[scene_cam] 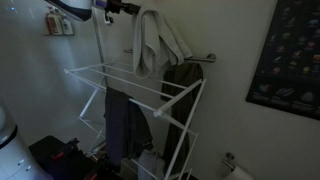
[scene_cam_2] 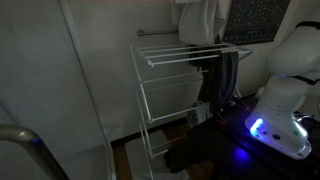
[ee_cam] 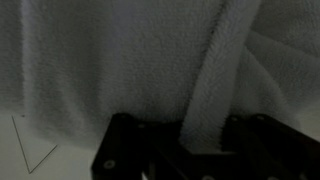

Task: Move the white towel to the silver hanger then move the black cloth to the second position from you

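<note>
White and fluffy, the big soft terry towel hangs right at the thin shiny silver metal rod, its top higher than the rod. The black end effector pinches a thick fold of it. The long limp black cloth hangs on the white wire rack.

— What colour is the large thick terry towel?
— Plain white, no pattern.
— And the two cloths?
— The long narrow limp cloth is plain charcoal-black; the broader hanging cloth is dark olive-green.
— The metalwork?
— The thin straight metal rod is shiny silver, the wire folding rack white.
</note>
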Controlling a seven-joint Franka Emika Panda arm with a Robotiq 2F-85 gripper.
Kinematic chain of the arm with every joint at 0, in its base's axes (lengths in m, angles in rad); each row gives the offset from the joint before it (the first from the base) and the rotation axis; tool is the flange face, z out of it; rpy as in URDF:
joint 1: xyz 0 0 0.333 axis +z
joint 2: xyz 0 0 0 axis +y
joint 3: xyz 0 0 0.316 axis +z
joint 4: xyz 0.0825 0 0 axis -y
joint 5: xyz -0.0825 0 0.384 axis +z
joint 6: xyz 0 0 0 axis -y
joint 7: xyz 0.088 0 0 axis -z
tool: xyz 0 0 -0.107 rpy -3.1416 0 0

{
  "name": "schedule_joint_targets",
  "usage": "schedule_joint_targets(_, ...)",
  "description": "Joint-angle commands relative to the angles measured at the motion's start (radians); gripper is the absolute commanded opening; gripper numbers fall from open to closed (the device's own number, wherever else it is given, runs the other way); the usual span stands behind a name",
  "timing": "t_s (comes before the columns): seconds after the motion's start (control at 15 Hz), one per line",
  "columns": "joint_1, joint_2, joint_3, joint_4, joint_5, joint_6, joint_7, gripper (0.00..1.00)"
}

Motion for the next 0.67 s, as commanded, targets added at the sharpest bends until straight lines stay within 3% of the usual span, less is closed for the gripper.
schedule_joint_targets(0.0, 0.084, 0.084, -0.053, 0.088, -0.033, -0.027, -0.023, 0.0)
schedule_joint_targets(0.27, 0.138, 0.167, -0.095, 0.144, 0.028, 0.041, -0.14, 0.0)
schedule_joint_targets(0.6, 0.182, 0.265, -0.096, 0.273, 0.106, 0.065, -0.375, 0.0)
